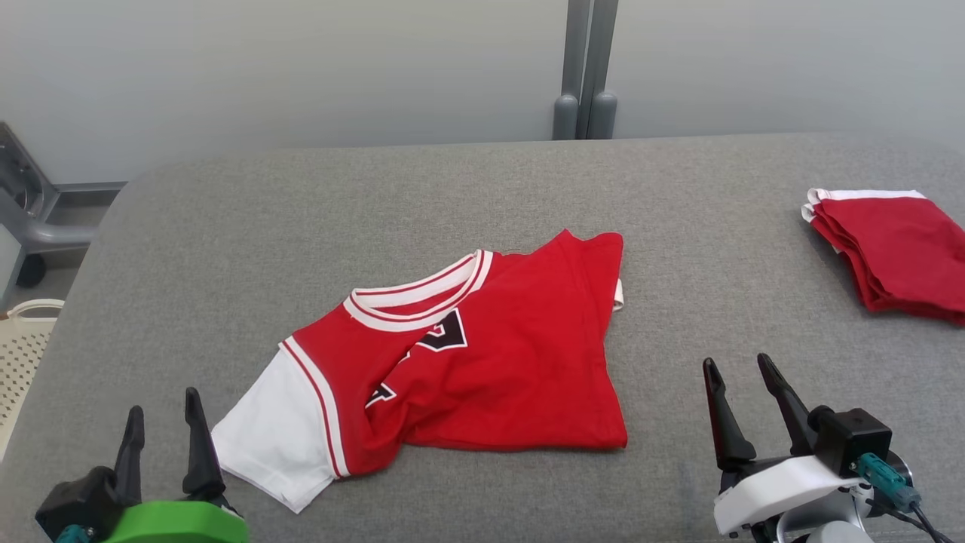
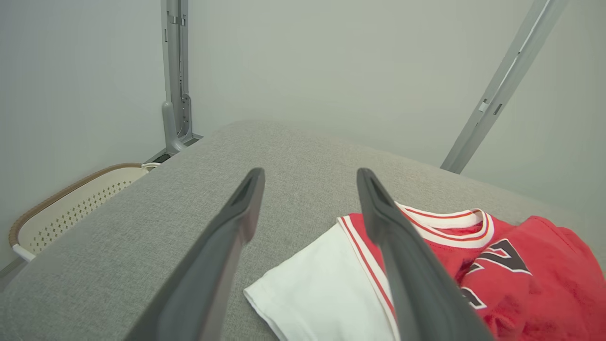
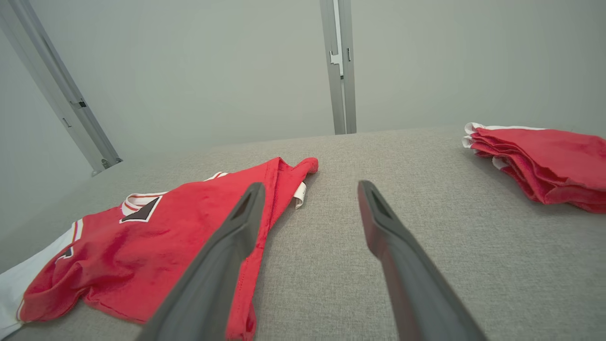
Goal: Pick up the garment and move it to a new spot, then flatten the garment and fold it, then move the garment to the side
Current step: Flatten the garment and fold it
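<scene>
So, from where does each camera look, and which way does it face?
Head view: on the head, facing forward and down at the table and jersey; left gripper and right gripper show below.
Left wrist view: along the left fingers, toward the white sleeve and basket.
Right wrist view: along the right fingers, toward the folded stack.
All share the jersey.

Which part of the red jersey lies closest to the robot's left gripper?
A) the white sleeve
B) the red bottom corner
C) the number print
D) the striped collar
A: the white sleeve of the jersey spreads out beside the open left gripper, while the collar lies farther up the table.
</scene>
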### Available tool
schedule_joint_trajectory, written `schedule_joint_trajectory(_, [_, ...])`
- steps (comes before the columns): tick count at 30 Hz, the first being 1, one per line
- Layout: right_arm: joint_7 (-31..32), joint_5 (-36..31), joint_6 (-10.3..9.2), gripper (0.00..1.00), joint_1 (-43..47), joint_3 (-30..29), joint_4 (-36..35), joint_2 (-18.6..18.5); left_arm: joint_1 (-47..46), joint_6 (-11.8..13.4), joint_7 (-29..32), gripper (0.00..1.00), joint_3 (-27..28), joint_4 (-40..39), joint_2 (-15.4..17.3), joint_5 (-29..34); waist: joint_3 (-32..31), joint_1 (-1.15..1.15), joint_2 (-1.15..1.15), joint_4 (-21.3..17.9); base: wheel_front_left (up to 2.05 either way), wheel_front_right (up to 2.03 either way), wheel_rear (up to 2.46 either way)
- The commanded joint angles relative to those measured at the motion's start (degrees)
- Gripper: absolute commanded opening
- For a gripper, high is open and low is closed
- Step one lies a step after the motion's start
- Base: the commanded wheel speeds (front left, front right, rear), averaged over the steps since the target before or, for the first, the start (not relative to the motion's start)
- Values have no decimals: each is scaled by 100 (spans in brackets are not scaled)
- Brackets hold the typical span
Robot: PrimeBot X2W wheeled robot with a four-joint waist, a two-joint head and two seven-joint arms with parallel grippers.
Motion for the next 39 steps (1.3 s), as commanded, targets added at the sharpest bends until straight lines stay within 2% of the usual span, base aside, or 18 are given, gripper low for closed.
schedule_joint_trajectory(1, [-48,-56,-2,100,85,-32,28,-9,174,-39,0,100,-31,-99,-17,106,-44,0,0,20,0,0,0])
schedule_joint_trajectory(7, [-74,-193,-3,100,224,-107,119,-9,672,-46,-2,100,-196,-426,-42,201,-116,0,0,28,0,0,0])
schedule_joint_trajectory(17, [-72,-417,-3,100,355,-108,164,-9,1080,324,-2,100,-565,-795,-42,76,-104,0,0,24,0,0,0])
schedule_joint_trajectory(32, [-74,-576,-3,100,260,81,136,-9,1085,695,-2,100,-948,-896,-42,65,-91,0,0,10,0,0,0])
schedule_joint_trajectory(36, [177,-705,-3,100,219,245,201,-8,983,799,88,100,-1006,-752,6,157,-78,0,0,33,0,0,0])
schedule_joint_trajectory(38, [465,-205,-5,100,199,235,242,-19,825,860,216,100,-991,-729,77,190,-59,0,0,40,0,0,0])
schedule_joint_trajectory(39, [625,-284,-3,100,130,299,220,-11,761,908,331,100,-981,-685,125,224,-48,0,0,42,0,0,0])
